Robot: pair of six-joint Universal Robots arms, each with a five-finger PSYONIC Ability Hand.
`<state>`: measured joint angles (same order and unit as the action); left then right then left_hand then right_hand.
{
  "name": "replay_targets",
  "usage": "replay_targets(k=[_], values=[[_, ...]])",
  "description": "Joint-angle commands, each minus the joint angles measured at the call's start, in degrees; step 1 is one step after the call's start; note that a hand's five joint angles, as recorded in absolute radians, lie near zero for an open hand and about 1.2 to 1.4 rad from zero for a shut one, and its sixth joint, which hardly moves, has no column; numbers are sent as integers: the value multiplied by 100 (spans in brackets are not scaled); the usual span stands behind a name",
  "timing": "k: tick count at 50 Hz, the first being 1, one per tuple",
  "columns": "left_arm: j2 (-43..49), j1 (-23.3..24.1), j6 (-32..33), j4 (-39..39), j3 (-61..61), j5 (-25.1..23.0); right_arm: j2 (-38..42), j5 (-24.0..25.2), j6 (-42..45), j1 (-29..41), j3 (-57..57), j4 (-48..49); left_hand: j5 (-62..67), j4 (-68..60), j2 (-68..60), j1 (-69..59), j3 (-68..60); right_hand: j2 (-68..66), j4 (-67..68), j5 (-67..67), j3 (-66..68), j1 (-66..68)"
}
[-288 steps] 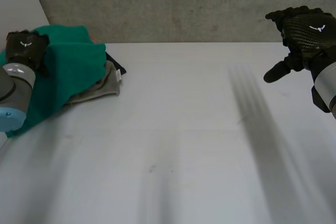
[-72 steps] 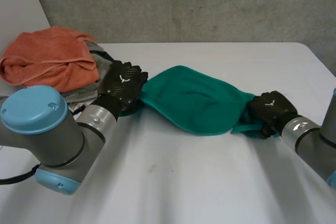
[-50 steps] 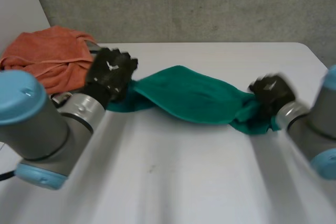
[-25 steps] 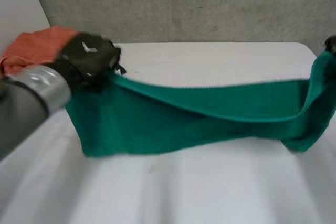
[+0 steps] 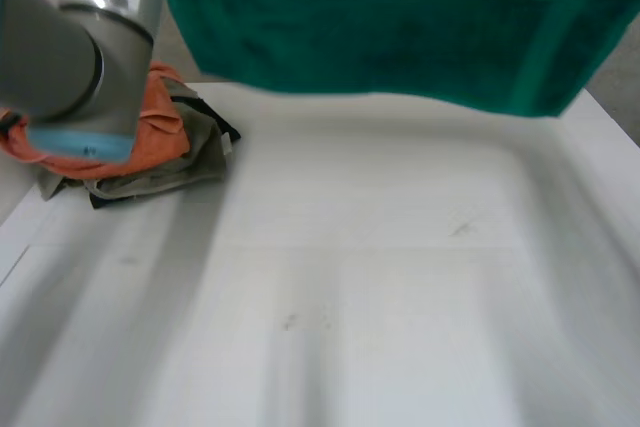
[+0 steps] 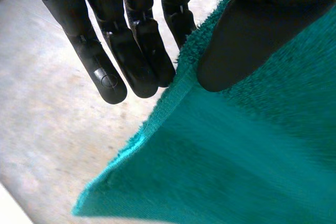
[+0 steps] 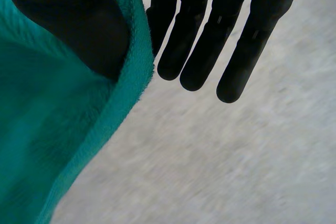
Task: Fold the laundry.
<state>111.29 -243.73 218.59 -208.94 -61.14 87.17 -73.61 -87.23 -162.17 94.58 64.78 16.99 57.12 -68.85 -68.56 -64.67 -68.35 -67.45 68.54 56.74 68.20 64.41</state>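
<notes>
While the green towel (image 5: 380, 27) hangs in the air over the white table (image 5: 380, 277), it stretches from about 11 o'clock to 2 o'clock in the head view, with its bottom edge clear of the tabletop and sagging lowest toward 2 o'clock

Left hand (image 6: 142, 51): fingers straight and packed side by side behind the towel's (image 6: 236, 156) hem, thumb pressed on the front face, so it's pinching the side edge, with a corner hanging just past the fingertips

Right hand (image 7: 210, 40): same deal, fingers straight and slightly fanned at the towel's (image 7: 42, 145) edge, thumb clamped on the cloth, pinching it

Left arm (image 5: 70, 47) sits at 10 o'clock, in front of the other laundry at 9 o'clock: an orange towel (image 5: 165, 132) on top of a beige cloth (image 5: 195, 162), with something black I can't identify poking out
</notes>
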Motion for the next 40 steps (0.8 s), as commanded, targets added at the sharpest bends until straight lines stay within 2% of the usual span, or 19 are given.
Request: replay_targets(k=[1,4,8,15,18,19,22,26,32,38,39,40], values=[[-257,54,-369,275,-1601,-33,-4,1181,63,-361,781,-1583,1288,-1115,-1144,-1533,-1165,-1255,1146,1326,1180,1559],[-248,45,-518,266,-2250,-68,39,1716,115,-641,1324,-1716,1288,-1115,-1144,-1533,-1165,-1255,1146,1326,1180,1559],[-125,54,-572,231,-2822,-77,503,2165,290,-748,1922,-1515,1288,-1115,-1144,-1533,-1165,-1255,1146,1326,1180,1559],[489,107,-581,196,-3149,-77,786,2378,1255,-818,2916,-540,1288,-1115,-1144,-1533,-1165,-1227,1119,1298,1153,1531],[552,107,-581,196,-3176,-77,787,2404,1617,-862,3172,-355,1288,-1115,-1144,-1533,-1165,-523,415,595,449,827],[561,107,-581,196,-3193,-77,778,2421,1853,-880,3329,-276,1288,-1115,-1144,-1533,-1165,129,-237,-58,-204,175],[534,107,-581,196,-3211,-69,769,2535,2162,-889,3559,-196,1288,-1115,-1144,-1533,-1165,387,-496,-316,-462,-83],[464,98,-589,204,-3237,-69,603,2956,2523,-941,3919,-117,1288,-1115,-1144,-1533,-1165,1530,-1638,-1459,-1604,-1226],[367,98,-589,248,-3237,-60,207,3423,2839,-933,4315,-29,1288,-1115,-1144,-1533,-1165,2103,-2212,-2032,-2178,-1799],[367,89,-598,266,-3264,-60,162,3573,3683,-915,4631,138,1288,-1115,-1144,-1533,-1165,1617,-1726,-1546,-1692,-1314],[367,80,-598,266,-3264,-60,189,3582,3797,-915,4649,130,1288,-1115,-1144,-1533,-1165,1066,-1175,-995,-1141,-762],[376,72,-598,266,-3281,-60,198,3582,4016,-924,4649,77,1288,-1115,-1144,-1533,-1165,-1231,1123,1303,1157,1535]])
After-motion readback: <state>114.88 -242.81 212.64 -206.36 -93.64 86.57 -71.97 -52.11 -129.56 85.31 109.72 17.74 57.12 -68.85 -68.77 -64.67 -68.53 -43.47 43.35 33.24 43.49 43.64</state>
